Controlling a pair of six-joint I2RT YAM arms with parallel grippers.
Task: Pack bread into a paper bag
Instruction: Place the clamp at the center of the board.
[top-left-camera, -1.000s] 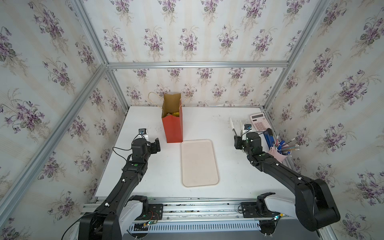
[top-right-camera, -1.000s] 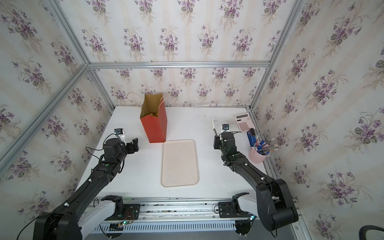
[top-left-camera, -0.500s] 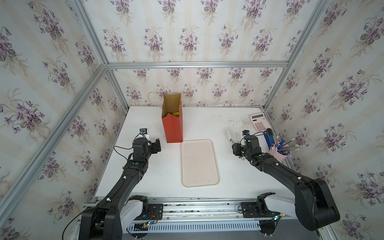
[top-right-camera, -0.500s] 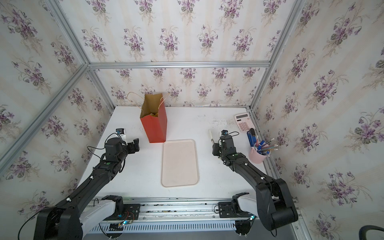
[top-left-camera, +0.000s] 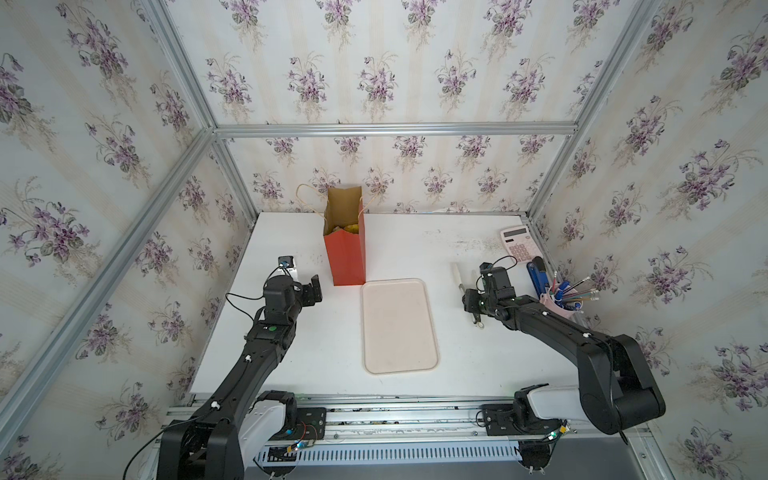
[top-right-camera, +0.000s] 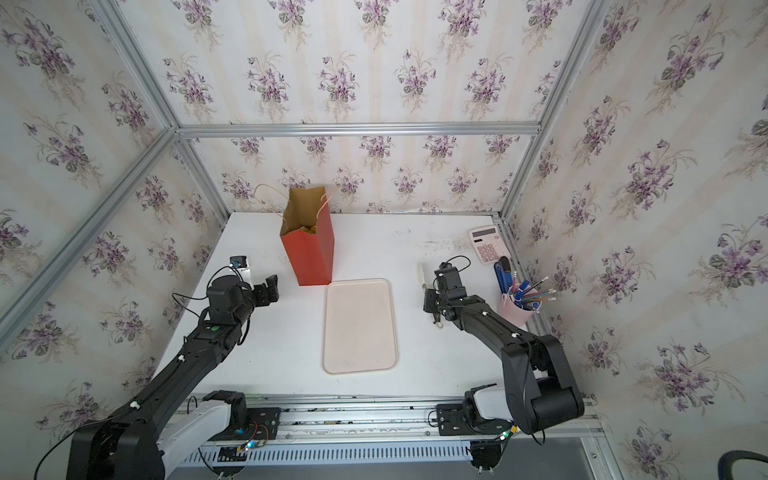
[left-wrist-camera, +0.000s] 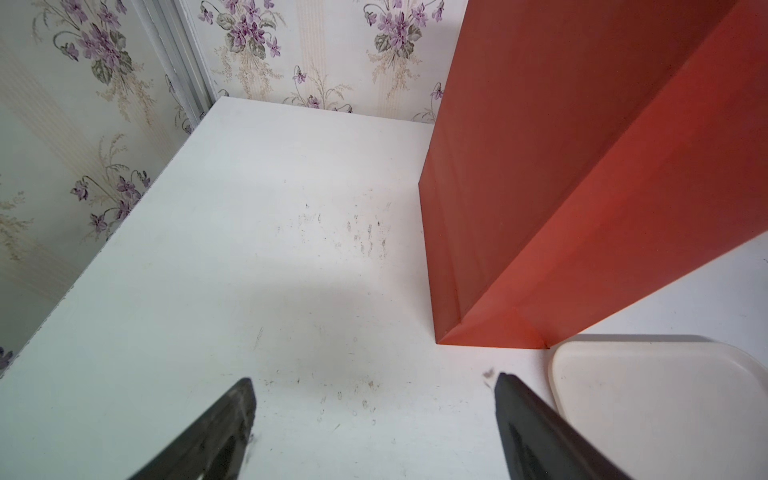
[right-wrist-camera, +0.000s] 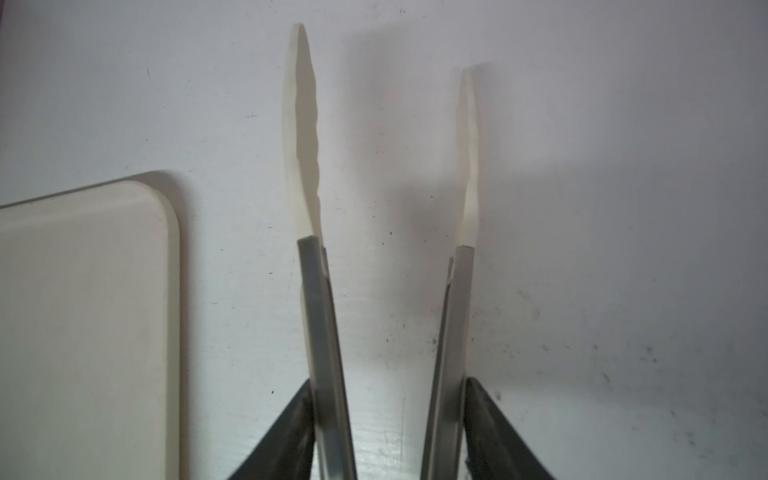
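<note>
The paper bag (top-left-camera: 345, 257) stands upright toward the far edge of the table (top-left-camera: 415, 249), left of its middle, mouth open; the bread (top-left-camera: 350, 227) shows as a yellow-brown heap down inside it in both top views, though how many loaves cannot be counted; the beige tray (top-left-camera: 399, 328), lying from the middle of the table toward its front edge and just beside the bag's base, is bare, and no loaf shows on the table.

By that, the packing looks done and the step in hand is the close: putting the tool away. The right gripper (right-wrist-camera: 388, 380) is clamped on a pair of tongs (right-wrist-camera: 320, 311), its dark fingers pressing the metal arms from outside, the pale tips apart and holding nothing; the tongs lie low between the tray and the right edge, whether touching the table I cannot tell. The left gripper (left-wrist-camera: 374, 380) is spread wide and holds nothing, near the bag's lower corner on the left-edge side.

The next move likely calls for setting the tongs flat, loosening the fingers slowly so the sprung arms do not jump, then lifting away clear of the pen cup (top-left-camera: 561, 301) and calculator (top-left-camera: 517, 245) by the right edge.
</note>
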